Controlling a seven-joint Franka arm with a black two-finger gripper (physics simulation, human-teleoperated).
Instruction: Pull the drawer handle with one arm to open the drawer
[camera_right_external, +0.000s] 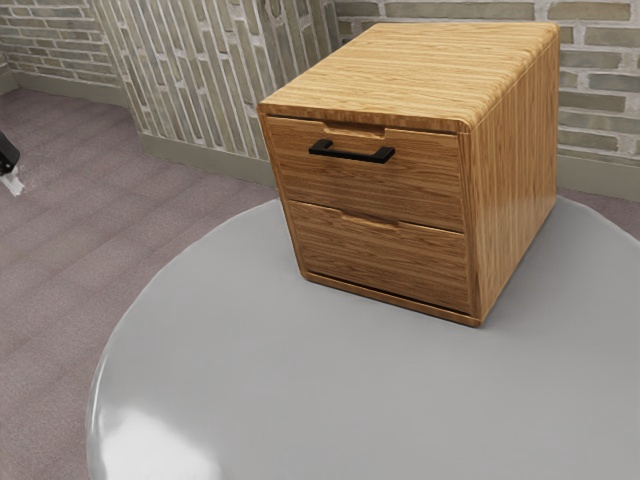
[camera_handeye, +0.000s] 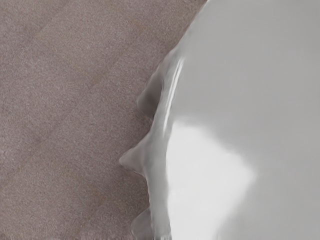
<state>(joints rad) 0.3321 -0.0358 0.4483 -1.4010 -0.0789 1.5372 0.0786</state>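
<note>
Drawer handle (camera_right_external: 351, 153) in exterior view; table edge (camera_handeye: 172, 100), carpet (camera_handeye: 75, 100) in wrist view.

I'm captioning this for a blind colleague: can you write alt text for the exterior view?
A wooden two-drawer cabinet stands on a round grey table, both drawers shut; only the upper drawer has a black handle. The gripper peeks in at the exterior view's left edge, far from the handle, above a carpeted floor with a brick wall behind.

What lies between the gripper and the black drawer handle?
The stretch is bare in the exterior view: open carpet separates the gripper from the handle on the top drawer.
</note>
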